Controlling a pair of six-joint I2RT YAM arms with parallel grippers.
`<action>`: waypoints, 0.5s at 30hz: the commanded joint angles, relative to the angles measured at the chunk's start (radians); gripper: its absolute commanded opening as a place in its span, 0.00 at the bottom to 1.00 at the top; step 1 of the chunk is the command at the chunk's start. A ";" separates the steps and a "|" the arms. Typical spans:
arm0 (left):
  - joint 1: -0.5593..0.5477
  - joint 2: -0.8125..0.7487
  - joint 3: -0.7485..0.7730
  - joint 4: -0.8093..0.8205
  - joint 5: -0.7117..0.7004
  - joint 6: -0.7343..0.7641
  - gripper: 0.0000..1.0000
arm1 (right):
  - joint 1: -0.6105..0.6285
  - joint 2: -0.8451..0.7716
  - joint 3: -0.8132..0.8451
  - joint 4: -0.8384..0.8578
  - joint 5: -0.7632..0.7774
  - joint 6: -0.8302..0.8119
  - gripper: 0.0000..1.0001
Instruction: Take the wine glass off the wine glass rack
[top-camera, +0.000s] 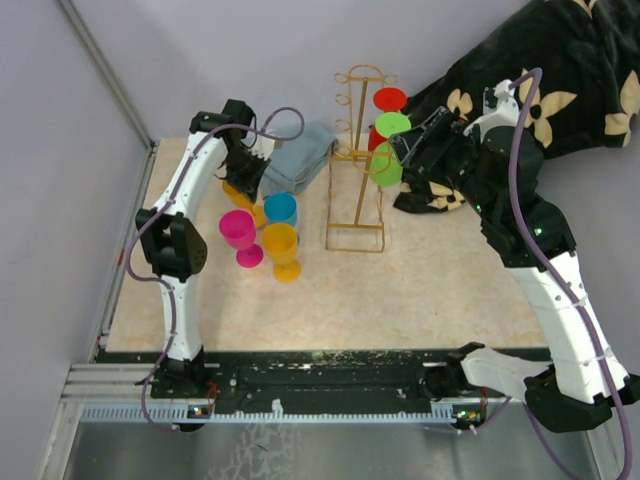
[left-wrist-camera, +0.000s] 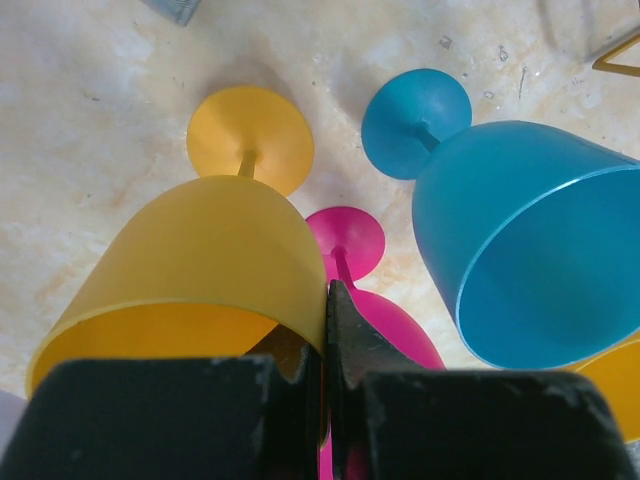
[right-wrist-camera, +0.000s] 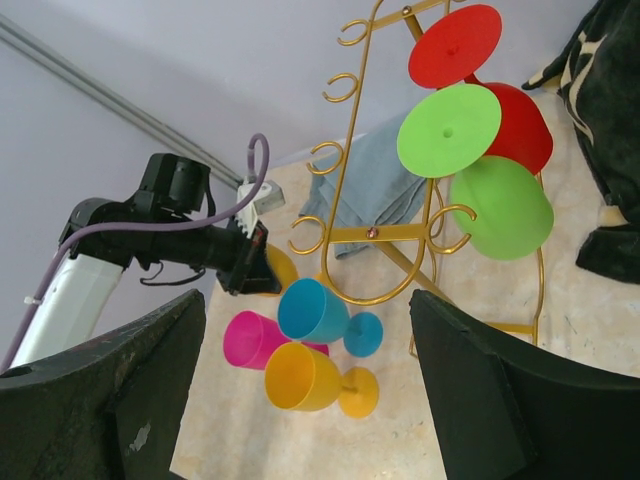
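Observation:
The gold wire wine glass rack (top-camera: 357, 165) stands at the back middle of the table and also shows in the right wrist view (right-wrist-camera: 352, 150). A green wine glass (top-camera: 386, 166) and a red wine glass (right-wrist-camera: 520, 125) hang upside down on its right side. My right gripper (top-camera: 398, 150) is open and empty, right beside the green glass (right-wrist-camera: 500, 205) and not touching it. My left gripper (left-wrist-camera: 327, 335) is shut on the rim of a yellow wine glass (left-wrist-camera: 200, 260), left of the rack near the table top.
A blue glass (top-camera: 281, 208), a pink glass (top-camera: 238, 230) and a second yellow glass (top-camera: 282, 246) stand close together in front of the left gripper. A grey cloth (top-camera: 298, 158) lies behind them. Dark floral fabric (top-camera: 560, 80) covers the back right.

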 joint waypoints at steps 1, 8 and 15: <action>-0.011 -0.007 -0.015 -0.030 -0.003 0.026 0.05 | 0.003 -0.026 -0.006 0.042 0.007 0.004 0.83; -0.019 -0.010 -0.039 -0.030 -0.010 0.035 0.27 | 0.003 -0.028 -0.010 0.041 0.009 0.005 0.83; -0.022 -0.017 -0.027 -0.031 0.001 0.031 0.34 | 0.003 -0.039 -0.017 0.041 0.015 0.009 0.83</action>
